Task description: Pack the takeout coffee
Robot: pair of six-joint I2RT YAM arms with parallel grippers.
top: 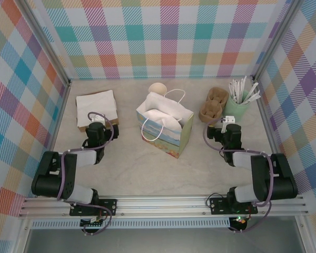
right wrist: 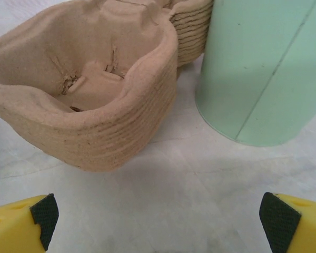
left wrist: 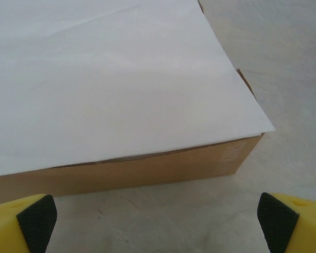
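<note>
Your left claw (top: 93, 125) is sitting at the left of the table (top: 147, 168) with its yellow fingers (left wrist: 10, 224) spread wide and pinching nothing. It is facing the near side of a brown box (left wrist: 147, 171) capped with a white sheet (left wrist: 110, 79); the box is lying just ahead of the fingertips, apart from them. Your right claw (top: 226, 125) is likewise standing fully spread and empty at the right of the table. It is pointing at a stack of brown pulp cup carriers (right wrist: 89, 100) on its left and a pale mint cup (right wrist: 258, 68) on its right, and in the overhead view that mint cup is holding white sticks (top: 245, 89). Both are resting near the fingertips but not touching them. Between your two claws, well apart from each, a colourful gift bag (top: 174, 137) with white rope handles is standing upright in the middle of the table, and white tissue (top: 158, 113) is filling its open mouth. A cream-coloured cup shape (top: 158, 88) is peeking up just behind the bag. As for the takeout coffee, you cannot tell where it is lying relative to either claw; whether the bag's tissue is covering anything is not readable from above.
</note>
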